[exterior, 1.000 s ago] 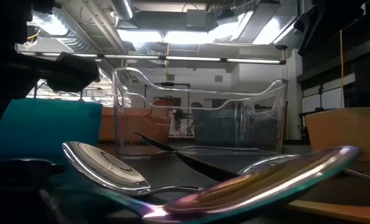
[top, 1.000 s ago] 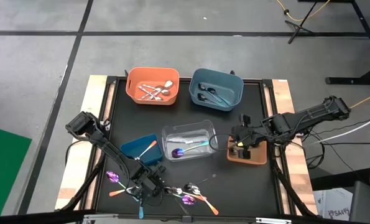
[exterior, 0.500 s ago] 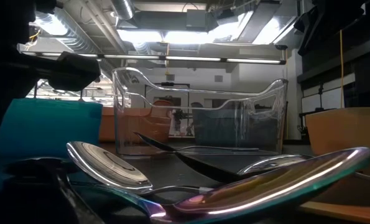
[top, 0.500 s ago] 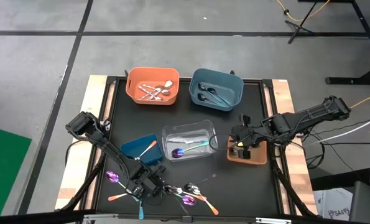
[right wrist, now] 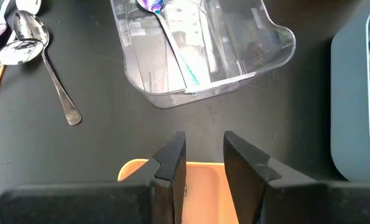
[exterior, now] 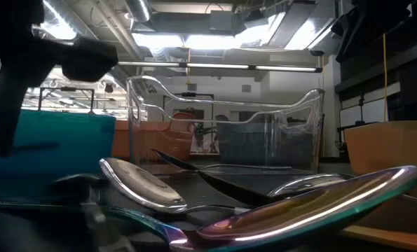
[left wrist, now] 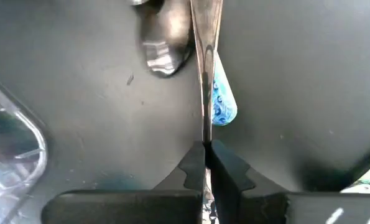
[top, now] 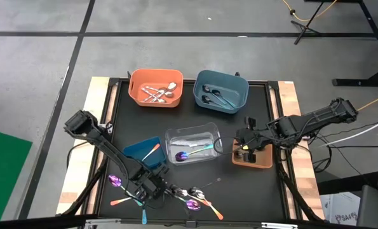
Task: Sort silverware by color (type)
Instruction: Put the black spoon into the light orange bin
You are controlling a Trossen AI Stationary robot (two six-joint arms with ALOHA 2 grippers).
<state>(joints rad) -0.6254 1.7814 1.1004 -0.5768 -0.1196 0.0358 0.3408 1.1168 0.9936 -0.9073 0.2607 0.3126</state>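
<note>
My left gripper (top: 155, 189) is low at the table's near edge, shut on a thin silver piece of silverware (left wrist: 206, 93) that runs into the loose pile (top: 192, 197) of silver, iridescent and orange-handled spoons. A silver spoon bowl (exterior: 141, 185) and an iridescent spoon (exterior: 313, 210) lie close in the low view. My right gripper (top: 244, 150) hangs open and empty over the brown bin (top: 255, 159); its fingers (right wrist: 172, 162) show above the bin's rim (right wrist: 197, 177). My left gripper pinches the silver piece's thin handle (left wrist: 206, 134) between its two fingertips. The fingers lie along the handle, which runs straight on ahead of them just over the black table. Which end it has cannot be told.
The orange bin (top: 155, 88) holds silver pieces and the blue bin (top: 220, 91) dark ones at the far side. The clear bin (top: 192, 145) holds an iridescent spoon. A small teal bin (top: 142, 151) stands by the left arm. A purple spoon (top: 115, 182) lies at the near left.
My left gripper has moved a little toward the table's right edge, staying shut. In the low view the silver spoon bowl has slid to the right with it. The right arm has kept still.
</note>
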